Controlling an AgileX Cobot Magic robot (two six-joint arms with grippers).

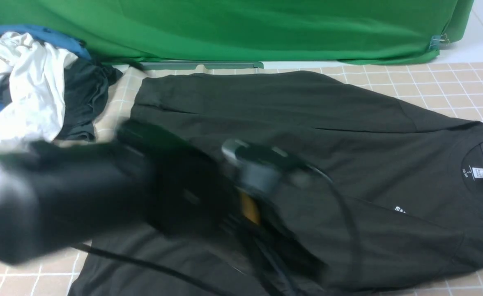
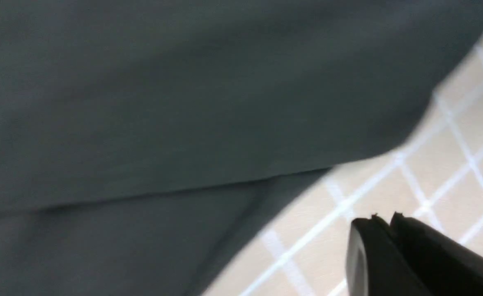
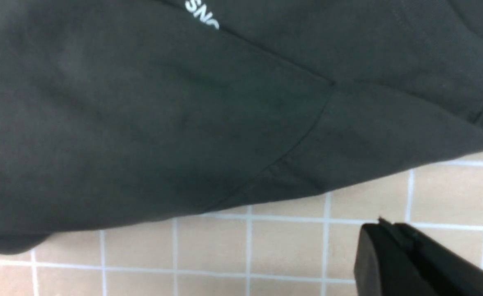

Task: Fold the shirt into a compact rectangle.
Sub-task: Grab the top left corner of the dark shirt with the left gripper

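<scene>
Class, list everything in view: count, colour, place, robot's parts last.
shirt: one, black, spread out, centre
white garment: one, white, far-left pile
blue garment: one, blue, same pile
dark grey garment: one, dark grey, same pile
backdrop cloth: one, green, along the back
table cover: one, beige, white-gridded, under the shirt
left arm: one, black, over the shirt
left hand: one, black, shut, near the shirt's edge
right hand: one, black, shut, near the shirt's edge

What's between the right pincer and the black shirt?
Just bare checked tabletop. In the right wrist view, the shut right pincer is apart from the edge of the shirt, with only beige squares between them.
</scene>
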